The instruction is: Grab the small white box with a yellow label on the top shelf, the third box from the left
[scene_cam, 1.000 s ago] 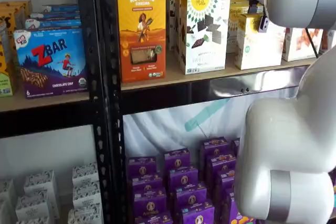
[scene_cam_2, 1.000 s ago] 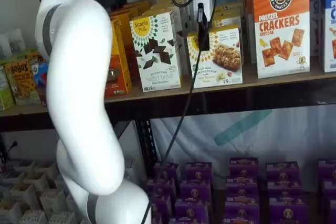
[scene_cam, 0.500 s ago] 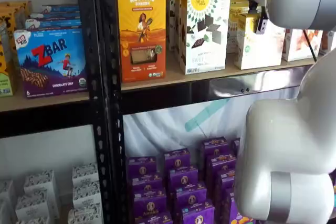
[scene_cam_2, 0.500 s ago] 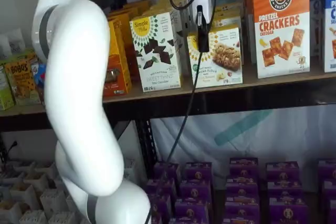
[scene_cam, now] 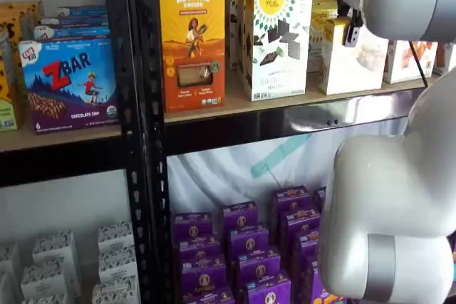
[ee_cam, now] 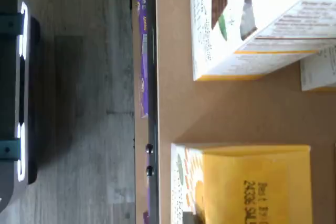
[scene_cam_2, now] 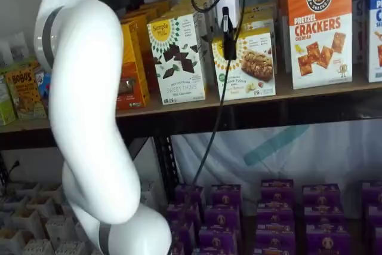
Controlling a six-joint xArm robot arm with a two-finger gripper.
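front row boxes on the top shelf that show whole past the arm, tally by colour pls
white: 2 (tall chocolate-squares box, small white box)
orange: 2 (pretzel crackers box, Revival box)
blue: 1 (Zbar box)
total: 5, all standing upright on the top shelf

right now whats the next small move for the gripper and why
Probably ease the gripper further toward the small white box on the top shelf. In a shelf view its black fingers hang in front of the box's upper left front, not visibly closed on it, and whether they are open can't be told.
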